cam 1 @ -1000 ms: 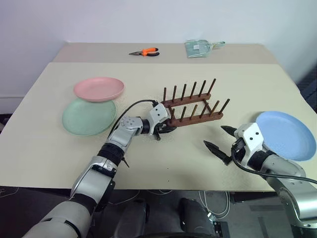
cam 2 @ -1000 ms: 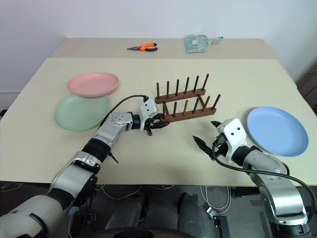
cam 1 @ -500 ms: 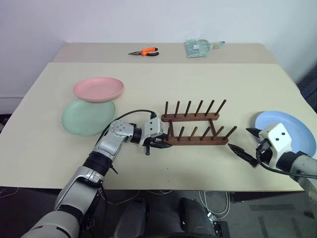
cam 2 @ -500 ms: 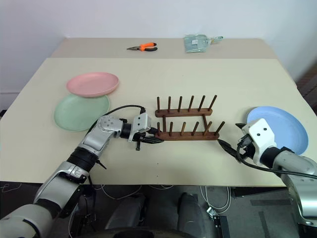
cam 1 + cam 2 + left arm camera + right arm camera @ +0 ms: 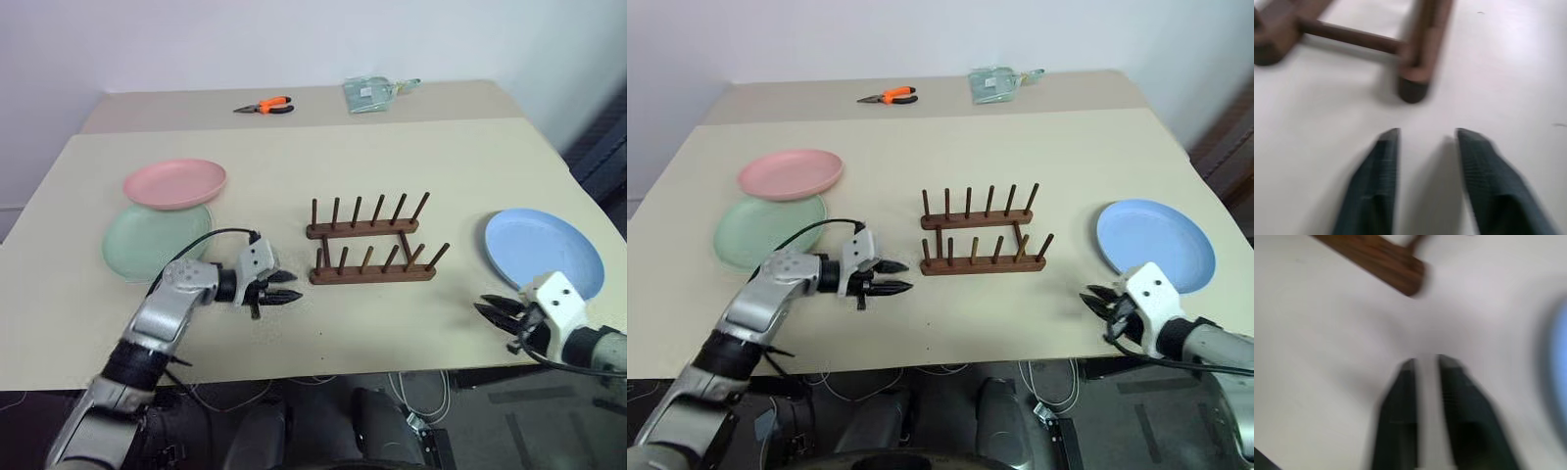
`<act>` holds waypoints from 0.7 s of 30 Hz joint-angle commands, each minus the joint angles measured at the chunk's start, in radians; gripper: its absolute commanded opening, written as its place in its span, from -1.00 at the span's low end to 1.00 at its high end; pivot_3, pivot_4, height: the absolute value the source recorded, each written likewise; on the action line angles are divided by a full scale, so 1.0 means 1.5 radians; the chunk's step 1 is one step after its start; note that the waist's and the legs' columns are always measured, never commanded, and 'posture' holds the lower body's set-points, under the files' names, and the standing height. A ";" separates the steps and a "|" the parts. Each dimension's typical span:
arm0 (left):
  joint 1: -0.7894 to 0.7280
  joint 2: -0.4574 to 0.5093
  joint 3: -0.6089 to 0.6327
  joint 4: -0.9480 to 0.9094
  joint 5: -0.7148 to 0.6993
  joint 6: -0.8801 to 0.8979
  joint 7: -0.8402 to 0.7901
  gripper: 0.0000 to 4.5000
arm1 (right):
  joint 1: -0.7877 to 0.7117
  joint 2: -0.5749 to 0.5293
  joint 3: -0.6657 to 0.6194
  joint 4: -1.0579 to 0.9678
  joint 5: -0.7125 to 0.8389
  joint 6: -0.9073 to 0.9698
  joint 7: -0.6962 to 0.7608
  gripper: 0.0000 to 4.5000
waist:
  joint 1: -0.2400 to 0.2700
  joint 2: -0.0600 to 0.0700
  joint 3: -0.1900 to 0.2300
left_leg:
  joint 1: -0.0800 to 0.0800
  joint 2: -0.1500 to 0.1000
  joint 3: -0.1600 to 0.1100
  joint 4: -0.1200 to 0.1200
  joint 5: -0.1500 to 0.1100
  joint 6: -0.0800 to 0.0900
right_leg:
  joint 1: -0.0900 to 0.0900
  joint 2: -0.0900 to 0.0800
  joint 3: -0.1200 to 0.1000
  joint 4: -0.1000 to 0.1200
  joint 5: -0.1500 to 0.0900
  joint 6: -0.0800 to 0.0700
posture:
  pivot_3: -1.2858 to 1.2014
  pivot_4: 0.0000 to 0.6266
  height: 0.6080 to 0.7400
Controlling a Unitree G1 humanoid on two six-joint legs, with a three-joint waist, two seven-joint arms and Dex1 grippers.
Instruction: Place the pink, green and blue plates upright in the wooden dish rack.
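1. The pale mint green round plastic plate (image 5: 155,241) is partly covered: the salmon pink round plastic plate (image 5: 174,182) overlaps its far edge. Both lie flat, well off to the left of the dark brown wooden dish rack (image 5: 370,245).
2. The right wrist view is smeared; one rack bar end and a blue blur at the edge are all that can be made out.
3. The rack has two parallel bars joined by a thin rod, each with six slim upright pegs, and holds no plate.
4. The light blue round matte plate (image 5: 542,251) lies flat to the rack's right, apart from it.
5. The left pincer (image 5: 282,295) hovers just off the rack's left end, fingers parted around nothing.
6. The right pincer (image 5: 498,313) sits at the cream bench (image 5: 392,157) front edge, right of the rack, fingers nearly together and empty.
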 commanded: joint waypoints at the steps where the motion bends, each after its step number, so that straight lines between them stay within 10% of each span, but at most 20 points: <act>1: 0.016 -0.045 -0.044 -0.080 -0.007 0.056 0.056 -0.17 | -0.037 0.014 0.057 -0.014 -0.033 -0.010 -0.029 -0.97 | 0.011 -0.001 0.000 | -0.001 0.000 0.000 0.001 0.000 0.000 | 0.000 0.000 0.000 0.000 0.000 0.000 | 0.03 -0.52 1.00; 10: -0.059 -0.191 -0.055 0.086 0.122 0.044 0.342 -0.17 | -0.251 0.118 0.195 0.142 -0.162 -0.007 -0.183 -0.97 | 0.011 -0.002 -0.001 | 0.000 -0.002 0.000 0.002 0.000 0.000 | 0.000 0.000 0.000 0.000 0.000 0.000 | 0.03 -0.52 1.00; 21: -0.103 -0.178 -0.018 0.146 0.107 -0.008 0.360 -0.17 | -0.368 0.133 0.181 0.229 -0.155 -0.044 -0.187 -0.74 | 0.009 -0.002 -0.001 | 0.000 -0.002 0.000 0.000 0.001 0.000 | -0.001 0.001 0.000 0.001 0.003 0.000 | 0.03 -0.52 1.00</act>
